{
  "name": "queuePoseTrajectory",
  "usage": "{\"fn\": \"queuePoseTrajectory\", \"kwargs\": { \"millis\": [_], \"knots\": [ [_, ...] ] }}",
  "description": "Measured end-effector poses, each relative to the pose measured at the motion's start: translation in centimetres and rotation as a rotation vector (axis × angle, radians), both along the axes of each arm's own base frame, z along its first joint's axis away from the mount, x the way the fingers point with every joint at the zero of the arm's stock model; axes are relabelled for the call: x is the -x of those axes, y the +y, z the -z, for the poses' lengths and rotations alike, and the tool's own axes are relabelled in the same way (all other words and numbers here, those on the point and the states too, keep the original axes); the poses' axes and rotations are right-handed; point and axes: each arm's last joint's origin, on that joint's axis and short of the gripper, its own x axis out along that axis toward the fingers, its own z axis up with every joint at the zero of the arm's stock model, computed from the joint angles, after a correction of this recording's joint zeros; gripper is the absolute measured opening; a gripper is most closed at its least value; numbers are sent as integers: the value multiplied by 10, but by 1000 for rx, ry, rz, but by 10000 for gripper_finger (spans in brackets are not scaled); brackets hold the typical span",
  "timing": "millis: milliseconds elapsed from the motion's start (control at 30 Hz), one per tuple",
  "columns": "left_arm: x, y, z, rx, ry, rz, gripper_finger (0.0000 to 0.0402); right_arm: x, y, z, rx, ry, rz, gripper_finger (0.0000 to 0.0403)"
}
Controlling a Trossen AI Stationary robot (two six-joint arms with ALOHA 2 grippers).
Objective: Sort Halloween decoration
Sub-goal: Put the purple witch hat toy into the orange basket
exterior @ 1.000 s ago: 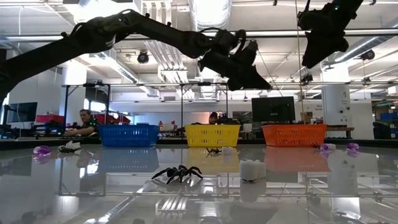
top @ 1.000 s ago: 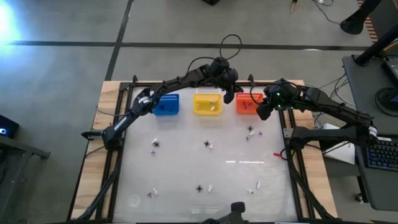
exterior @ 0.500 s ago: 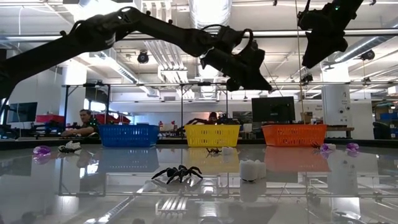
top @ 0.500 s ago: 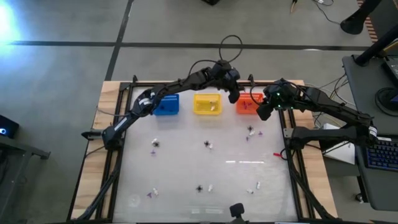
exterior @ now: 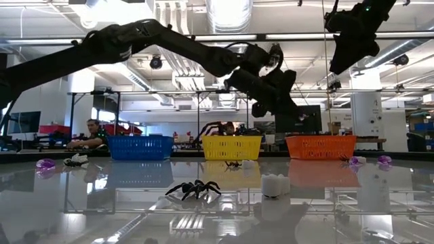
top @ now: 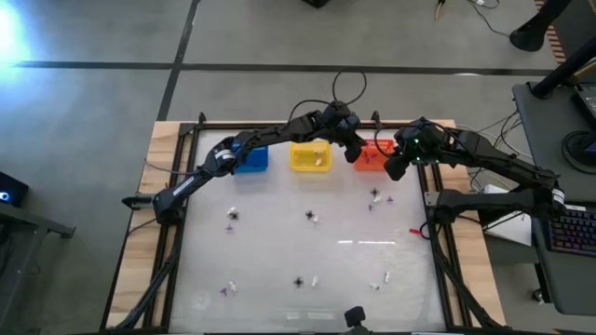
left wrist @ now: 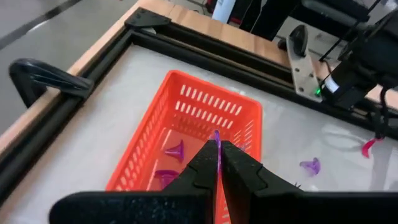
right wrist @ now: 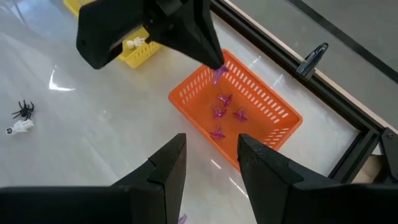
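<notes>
I had the left hand held above the orange basket, its fingers pinched together on a thin purple piece, because purple pieces already lay on that basket's floor and this one belonged with them. Keeping the hand over the basket's inside, not its rim, meant the piece would fall in, I judged, once I let go. The right hand waited just beside the orange basket, raised, with its fingers apart and nothing between them, out of the left arm's way. The yellow basket stood next to the orange one and held whitish pieces, the blue basket beyond it. More trinkets remained on the table well apart from the orange basket: a black spider and a whitish piece among them.
</notes>
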Motion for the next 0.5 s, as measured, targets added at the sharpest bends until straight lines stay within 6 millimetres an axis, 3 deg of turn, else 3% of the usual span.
{"fn": "queuePoseTrajectory", "kwargs": {
  "millis": [333,500],
  "knots": [
    [-1,3,-2,8,-25,-9,0,0,0,0,0,-1,0,137],
    [0,2,0,27,-10,18,19,0,0,0,1,-1,0,137]
  ]
}}
